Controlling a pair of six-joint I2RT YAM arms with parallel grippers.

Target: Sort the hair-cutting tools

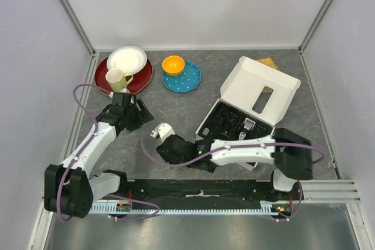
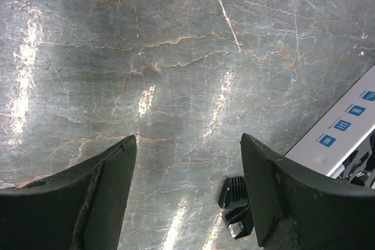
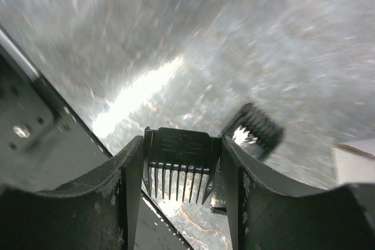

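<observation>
Step shown: grasping a comb attachment.
Your right hand pinched it; your left hand hung open, empty. The next move likely called for a steady lift and carry.

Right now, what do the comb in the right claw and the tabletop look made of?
Comb attachment: probably moulded plastic. It is black with a dull finish, and its thin, even teeth are formed in one piece with the body.
Tabletop: a stone-look surface, grey with brownish veins, and glossy judging by the streaky glare. I cannot tell whether it is real stone or a printed laminate.
</observation>
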